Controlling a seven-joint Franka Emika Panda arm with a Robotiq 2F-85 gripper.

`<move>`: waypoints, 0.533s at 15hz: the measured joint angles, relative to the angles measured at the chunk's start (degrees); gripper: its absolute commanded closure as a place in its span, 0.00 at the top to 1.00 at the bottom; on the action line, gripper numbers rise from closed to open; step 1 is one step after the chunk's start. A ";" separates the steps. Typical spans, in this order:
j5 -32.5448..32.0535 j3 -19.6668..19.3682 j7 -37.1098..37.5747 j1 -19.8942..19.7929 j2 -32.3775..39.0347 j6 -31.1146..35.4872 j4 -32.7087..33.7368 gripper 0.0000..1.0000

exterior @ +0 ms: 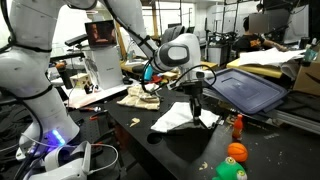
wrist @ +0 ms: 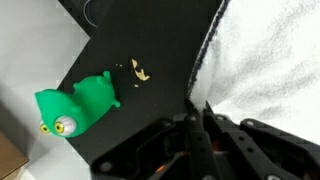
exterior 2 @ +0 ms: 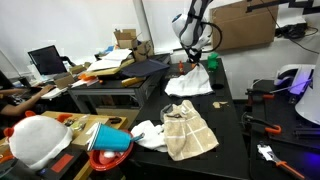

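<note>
My gripper (wrist: 197,106) points down over a black table (wrist: 150,40), its fingers closed together at the edge of a white cloth (wrist: 270,70). The cloth seems pinched between the tips. In an exterior view the gripper (exterior: 195,97) sits at the raised peak of the white cloth (exterior: 172,120). It also shows in an exterior view (exterior 2: 192,64), just above the cloth (exterior 2: 190,86). A green toy (wrist: 80,106) lies on the table left of the fingers, with yellow crumbs (wrist: 140,71) beside it.
A beige checked towel (exterior 2: 188,130) and another white cloth (exterior 2: 150,135) lie further along the table. A dark tray (exterior: 245,90) stands close to the gripper. An orange ball (exterior: 236,152) and the green toy (exterior: 230,171) sit near the table corner. A blue cup (exterior 2: 115,140) rests on a side bench.
</note>
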 measured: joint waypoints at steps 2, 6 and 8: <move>-4.86 -0.68 4.74 2.50 0.00 -2.83 0.55 0.02; -13.80 -0.56 13.98 7.43 0.13 -8.09 0.64 0.02; -17.15 0.43 17.37 8.96 0.14 -10.62 0.64 0.02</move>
